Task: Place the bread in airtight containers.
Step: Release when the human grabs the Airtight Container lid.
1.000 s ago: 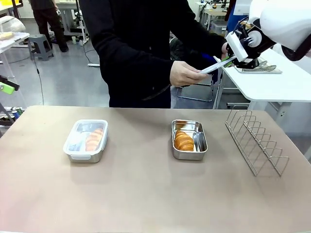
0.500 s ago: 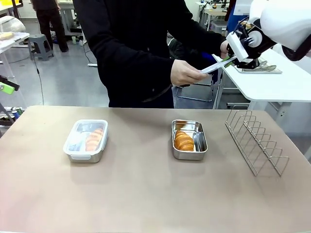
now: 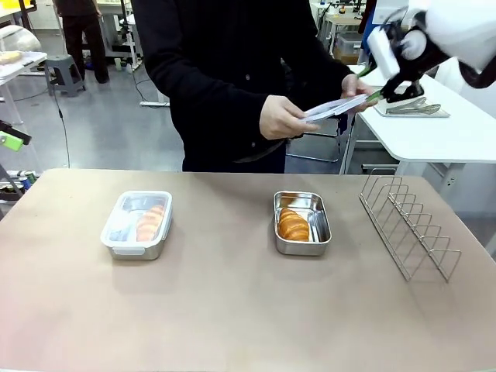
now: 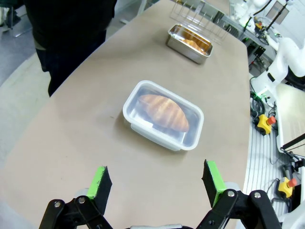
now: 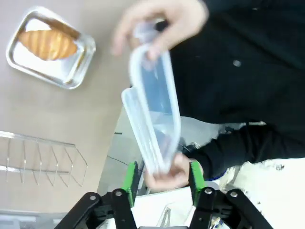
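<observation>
Front view gives me the progress at a glance: on the bench (image 3: 232, 310) the left pan (image 3: 137, 225) already wears its clear lid with a croissant (image 3: 150, 222) sealed under it, so I count that one finished. The other pan (image 3: 302, 223) sits near the middle, uncovered, with the second croissant (image 3: 293, 225) lying inside, and a wire rack (image 3: 409, 225) stands apart to its right. What remains, as I judge it, is closing that pan. Its lid (image 3: 335, 108) is up in the air past the far edge, held by the person's two hands (image 3: 283, 118), one at each end. My right end effector (image 3: 377, 94) is beside the far end of that lid; in the right wrist view its green pads (image 5: 129, 177) stand apart on either side of the lid's (image 5: 155, 124) near edge and the person's fingers, and I see no pinch on the plastic, so I take it as spread and not gripping. My left end effector (image 4: 157, 183) hangs wide apart above the bench, nothing between its pads, looking down at the lidded pan (image 4: 163, 114) with the croissant (image 4: 164, 111) visible through the plastic. From here I'd say the bread is all placed, one box sealed, and the last lid yet to be pressed down on the open pan.
</observation>
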Controlling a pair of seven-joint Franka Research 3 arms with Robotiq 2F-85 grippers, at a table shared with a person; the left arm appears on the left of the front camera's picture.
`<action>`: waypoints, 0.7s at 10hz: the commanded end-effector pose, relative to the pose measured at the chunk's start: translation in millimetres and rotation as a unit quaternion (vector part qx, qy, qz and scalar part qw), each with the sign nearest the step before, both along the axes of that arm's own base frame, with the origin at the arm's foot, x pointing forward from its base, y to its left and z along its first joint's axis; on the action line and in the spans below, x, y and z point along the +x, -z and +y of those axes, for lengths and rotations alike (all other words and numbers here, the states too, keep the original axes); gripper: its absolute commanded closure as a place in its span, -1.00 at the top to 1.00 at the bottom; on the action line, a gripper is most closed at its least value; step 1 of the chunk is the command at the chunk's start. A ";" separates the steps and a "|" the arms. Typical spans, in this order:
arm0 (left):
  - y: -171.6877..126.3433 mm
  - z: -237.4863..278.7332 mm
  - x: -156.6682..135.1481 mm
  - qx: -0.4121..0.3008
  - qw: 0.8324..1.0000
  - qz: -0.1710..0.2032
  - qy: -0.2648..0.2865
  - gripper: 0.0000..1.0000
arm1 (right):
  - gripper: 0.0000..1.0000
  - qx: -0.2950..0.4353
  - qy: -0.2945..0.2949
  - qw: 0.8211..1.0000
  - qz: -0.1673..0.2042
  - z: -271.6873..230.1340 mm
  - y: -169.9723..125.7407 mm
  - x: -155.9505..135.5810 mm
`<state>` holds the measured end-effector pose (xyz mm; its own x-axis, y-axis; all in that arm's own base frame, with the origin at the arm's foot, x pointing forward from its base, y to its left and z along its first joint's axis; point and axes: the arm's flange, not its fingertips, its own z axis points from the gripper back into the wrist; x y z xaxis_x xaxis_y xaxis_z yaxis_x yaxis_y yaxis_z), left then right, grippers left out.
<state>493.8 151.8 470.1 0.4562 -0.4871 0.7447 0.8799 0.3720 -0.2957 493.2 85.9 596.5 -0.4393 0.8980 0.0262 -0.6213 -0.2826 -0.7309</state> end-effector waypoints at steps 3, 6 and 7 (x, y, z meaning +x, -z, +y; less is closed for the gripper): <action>-0.8 -1.8 -0.6 0.004 1.000 -0.003 0.004 1.00 | 1.00 0.296 0.130 0.946 0.040 -82.3 -32.8 -35.5; -0.8 -1.8 -0.6 0.004 1.000 -0.003 0.004 1.00 | 1.00 0.419 0.174 0.887 0.087 -163.7 -24.3 -87.3; -0.8 -1.8 -0.6 0.004 1.000 -0.003 0.004 1.00 | 1.00 0.442 0.179 0.873 0.105 -182.8 -17.6 -107.3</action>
